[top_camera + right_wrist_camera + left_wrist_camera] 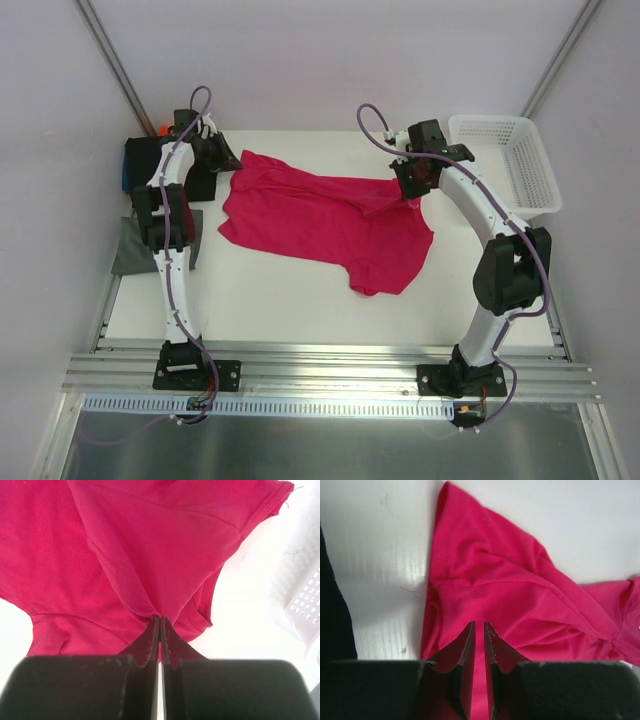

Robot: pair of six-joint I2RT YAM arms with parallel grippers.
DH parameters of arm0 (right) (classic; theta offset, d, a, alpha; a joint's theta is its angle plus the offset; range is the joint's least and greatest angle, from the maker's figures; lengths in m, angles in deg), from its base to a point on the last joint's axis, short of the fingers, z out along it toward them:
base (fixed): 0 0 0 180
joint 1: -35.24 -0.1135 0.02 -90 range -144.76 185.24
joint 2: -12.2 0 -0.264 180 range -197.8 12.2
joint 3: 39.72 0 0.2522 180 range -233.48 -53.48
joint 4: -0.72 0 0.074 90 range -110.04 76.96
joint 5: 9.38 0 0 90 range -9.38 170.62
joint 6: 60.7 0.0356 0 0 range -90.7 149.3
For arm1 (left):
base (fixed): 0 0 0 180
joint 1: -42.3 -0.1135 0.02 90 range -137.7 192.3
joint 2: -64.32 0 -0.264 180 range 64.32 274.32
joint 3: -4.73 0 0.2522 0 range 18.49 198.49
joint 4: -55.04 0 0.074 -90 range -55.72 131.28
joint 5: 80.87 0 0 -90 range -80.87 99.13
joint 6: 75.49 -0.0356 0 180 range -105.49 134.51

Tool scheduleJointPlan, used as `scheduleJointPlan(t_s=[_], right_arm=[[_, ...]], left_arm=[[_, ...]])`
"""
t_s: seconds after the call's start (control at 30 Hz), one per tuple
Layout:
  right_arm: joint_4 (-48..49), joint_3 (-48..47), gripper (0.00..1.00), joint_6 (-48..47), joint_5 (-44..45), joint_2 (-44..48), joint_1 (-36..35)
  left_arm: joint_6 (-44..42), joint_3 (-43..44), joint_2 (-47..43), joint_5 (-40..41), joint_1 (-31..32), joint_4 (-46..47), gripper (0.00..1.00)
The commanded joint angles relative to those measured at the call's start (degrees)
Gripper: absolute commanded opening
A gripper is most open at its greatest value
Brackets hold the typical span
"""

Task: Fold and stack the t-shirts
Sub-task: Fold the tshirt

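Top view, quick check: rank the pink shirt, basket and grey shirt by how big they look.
1. pink shirt
2. basket
3. grey shirt, though the left arm covers part of it, so its full size is unsure.

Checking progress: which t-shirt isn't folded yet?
The crimson-pink t-shirt, spread crumpled mid-table; the grey one and the dark stack at the left edge lie folded.

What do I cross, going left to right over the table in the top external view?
folded grey-green cloth t-shirt → crimson-pink cloth t-shirt → white plastic mesh basket
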Motion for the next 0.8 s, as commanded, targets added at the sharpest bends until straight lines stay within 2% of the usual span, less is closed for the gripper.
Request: scheduleJointPlan(t_s=[0.0,0.23,0.3,0.43,0.77], right_arm=[[-0.41,0.04,0.01,-0.89,1.14,3.68,0.2],[-0.41,0.04,0.01,-0.89,1.32,3.51,0.2],[-0.5,-0.4,0.01,-0.89,1.32,3.33,0.12],[-0.5,-1.01,0.01,-0.81,1.32,2.63,0.2],[-0.94,-4.09,0.01,-0.54,1.41,0.17,0.2]], left_arm=[[1.36,4.41,1.98,-0.15,0.51,0.49,0.11],[1.45,5.74,3.93,1.17,0.59,1.37,0.11],[0.92,6.35,3.75,2.3,0.59,1.46,0.13],[-0.05,7.93,3.14,4.42,0.24,1.72,0.23],[0.04,8.81,5.59,4.95,-0.2,2.43,0.22]])
